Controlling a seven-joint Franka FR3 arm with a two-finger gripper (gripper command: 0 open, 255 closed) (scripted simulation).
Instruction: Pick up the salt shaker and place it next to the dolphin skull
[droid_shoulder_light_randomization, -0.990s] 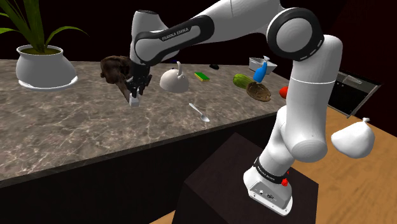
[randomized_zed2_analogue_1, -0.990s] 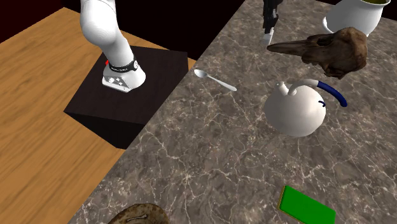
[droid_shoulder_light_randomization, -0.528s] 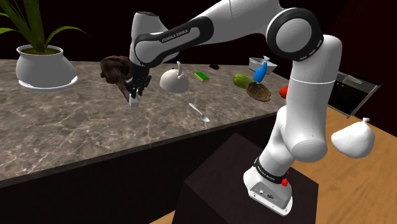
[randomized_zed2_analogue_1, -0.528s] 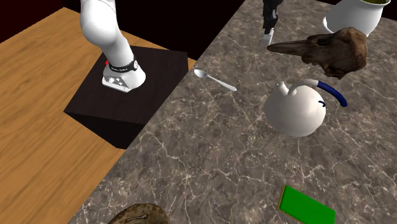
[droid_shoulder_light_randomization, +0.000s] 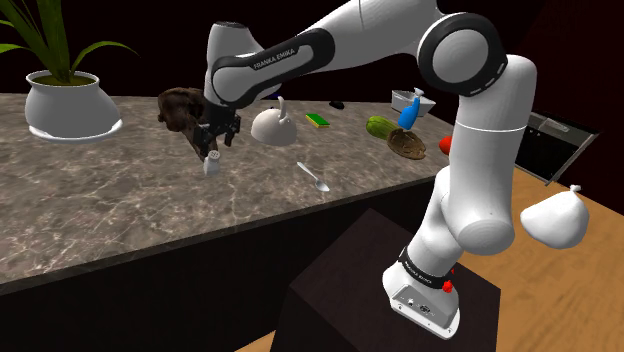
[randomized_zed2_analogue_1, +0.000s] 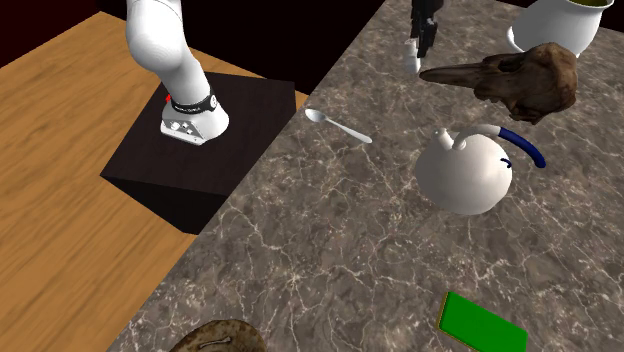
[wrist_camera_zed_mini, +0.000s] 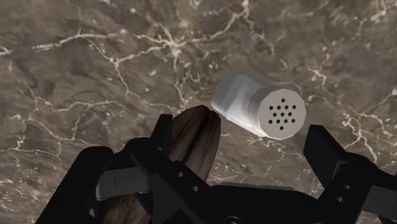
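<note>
Salt shaker (droid_shoulder_light_randomization: 210, 165), white with a perforated cap, now sits on the brown marble counter (droid_shoulder_light_randomization: 120, 200), just beside the long snout of the dark brown dolphin skull (droid_shoulder_light_randomization: 180, 108). A second ago the black gripper (droid_shoulder_light_randomization: 222, 135) was down at the counter with the shaker between its fingers. Now the hand is a little higher and the shaker is left below it.

In the wrist view the jaws are spread wide. The shaker (wrist_camera_zed_mini: 257, 105) lies in the gap between them, touched by neither finger, and the tip of the skull's snout (wrist_camera_zed_mini: 194, 143) is close by the other side. Whether the shaker stands fully upright or leans is hard to judge from this angle.

Judging by this, the placing is done; what remains is probably for the arm to back away without knocking the shaker.
</note>
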